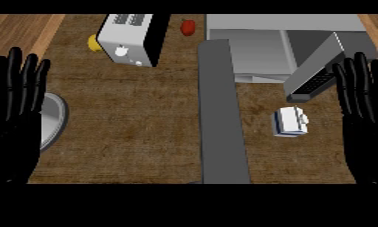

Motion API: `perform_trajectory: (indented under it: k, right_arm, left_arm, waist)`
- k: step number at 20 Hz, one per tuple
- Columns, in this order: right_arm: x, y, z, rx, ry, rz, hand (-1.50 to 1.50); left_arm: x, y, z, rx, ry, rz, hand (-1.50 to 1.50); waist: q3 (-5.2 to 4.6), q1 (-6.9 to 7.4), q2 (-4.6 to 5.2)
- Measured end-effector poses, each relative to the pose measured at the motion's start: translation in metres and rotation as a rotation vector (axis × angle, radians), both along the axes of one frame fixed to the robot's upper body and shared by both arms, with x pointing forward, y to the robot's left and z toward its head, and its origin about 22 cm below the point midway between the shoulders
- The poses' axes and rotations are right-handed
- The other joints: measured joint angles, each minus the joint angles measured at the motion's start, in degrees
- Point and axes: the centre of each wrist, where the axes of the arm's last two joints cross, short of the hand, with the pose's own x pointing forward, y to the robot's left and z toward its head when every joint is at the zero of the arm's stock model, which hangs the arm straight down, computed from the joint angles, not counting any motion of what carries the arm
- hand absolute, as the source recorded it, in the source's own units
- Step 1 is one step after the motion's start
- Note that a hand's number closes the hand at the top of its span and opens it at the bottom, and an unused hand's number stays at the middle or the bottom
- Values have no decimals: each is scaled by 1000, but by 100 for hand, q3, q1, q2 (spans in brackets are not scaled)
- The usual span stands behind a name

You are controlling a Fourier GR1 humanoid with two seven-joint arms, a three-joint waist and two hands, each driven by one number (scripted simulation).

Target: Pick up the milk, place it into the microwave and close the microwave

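Milk carton (291, 121) stands on the worktop (133, 121), right of centre, just near of the microwave (258, 46) and apart from it. Nothing touches the carton; bare worktop all round it.

Microwave sits at the far right. Its door (321, 66) is swung open and juts out toward the near side, left of the carton; the keypad panel ends just far of the carton. The grey cavity shows to the right of the door.

The door, a long grey strip (221, 116), runs from far to near down the middle and splits the worktop. The carton is on its right side, close to the strip's right edge.

Right hand (358, 106): open, fingers straight and pointing up, at the right edge, just right of the carton and the keypad panel.

Left hand (22, 101): open, fingers up, resting at the left edge, overlapping a grey plate (53, 121) at the near left.

Far left: toaster (133, 38) with a yellow thing (94, 42) at its left side. A red thing (187, 27) lies between toaster and microwave.

The wide brown stretch between plate and strip is open.
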Motion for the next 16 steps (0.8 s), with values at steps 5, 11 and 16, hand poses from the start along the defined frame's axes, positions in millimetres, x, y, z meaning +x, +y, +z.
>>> perform_trajectory:
  k: [5,11,16]
  right_arm:
    - [-6,-8,-3,-26,12,-64,-150]
    - [-20,-11,-15,-16,130,-95,-150]
    - [-37,-18,-27,-5,185,-104,-150]
  left_arm:
    - [8,-3,-14,-1,50,-15,-150]
    - [3,-11,-36,-200,170,-54,-150]
    - [-20,-14,-54,-257,204,-67,-150]
  waist:
    - [-36,-120,-41]
    - [-50,-157,-57]
    - [-50,-151,-63]
